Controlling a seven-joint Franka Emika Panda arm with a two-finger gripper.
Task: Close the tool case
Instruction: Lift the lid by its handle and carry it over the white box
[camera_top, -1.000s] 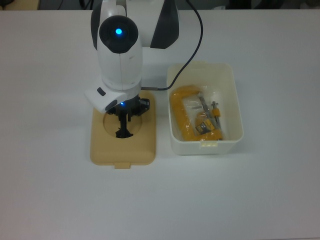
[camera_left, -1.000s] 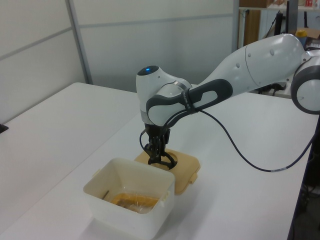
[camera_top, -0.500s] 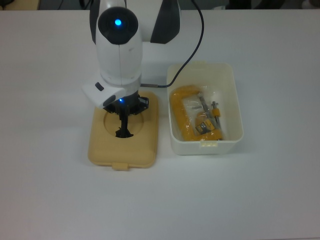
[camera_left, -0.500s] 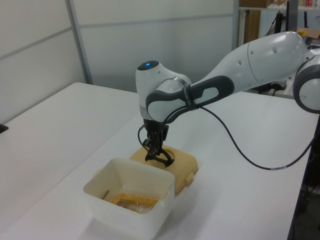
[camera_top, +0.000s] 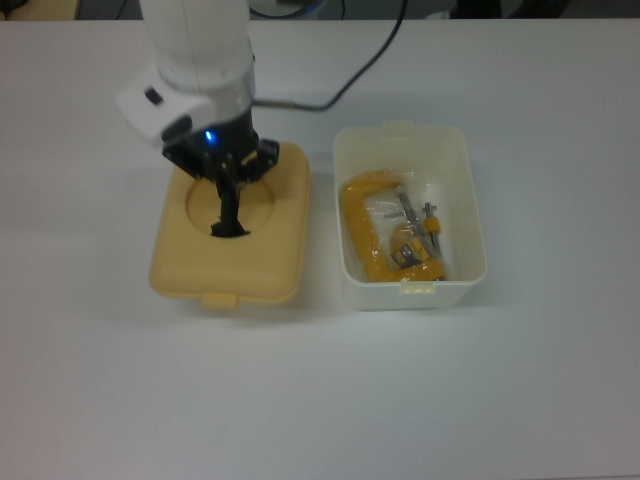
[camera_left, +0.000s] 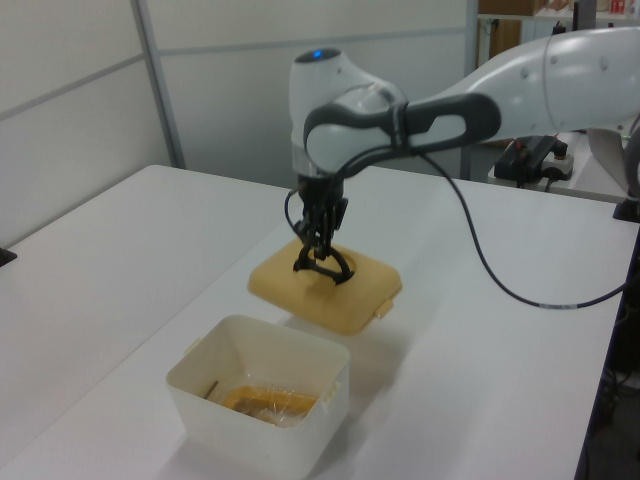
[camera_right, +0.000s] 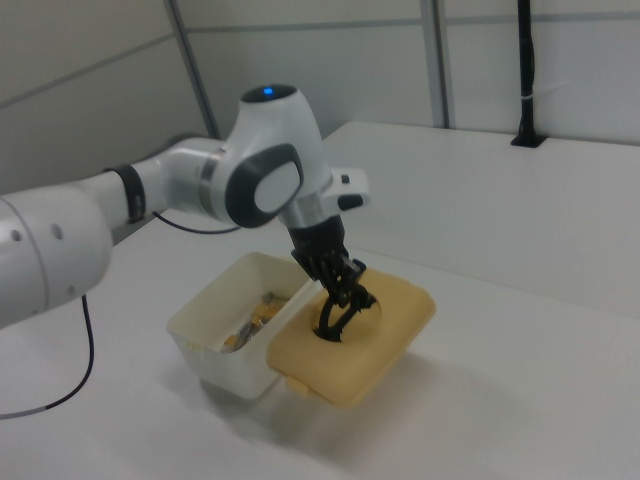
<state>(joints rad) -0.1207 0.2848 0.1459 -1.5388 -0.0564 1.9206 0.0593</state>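
Note:
The tool case's white tub (camera_top: 408, 290) (camera_left: 258, 400) (camera_right: 225, 330) stands open on the table. Its tan lid (camera_top: 230, 265) (camera_left: 330, 295) (camera_right: 370, 345) hangs in the air above the table, to the top view's left of the tub, held level by its black handle (camera_top: 230, 222) (camera_left: 322, 268) (camera_right: 335, 320). My gripper (camera_top: 228, 185) (camera_left: 318, 240) (camera_right: 343, 283) is shut on that handle from above, over the lid's round recess. The lid casts a shadow on the table below it in the left view.
A yellow clamp (camera_top: 372, 235) (camera_left: 262, 402) lies inside the tub with some small metal parts. A black cable (camera_left: 490, 280) trails from the arm across the white table (camera_top: 500, 400).
The gripper has lifted the lid off the table by its handle, raising it nearly straight up. The tub has stayed put.

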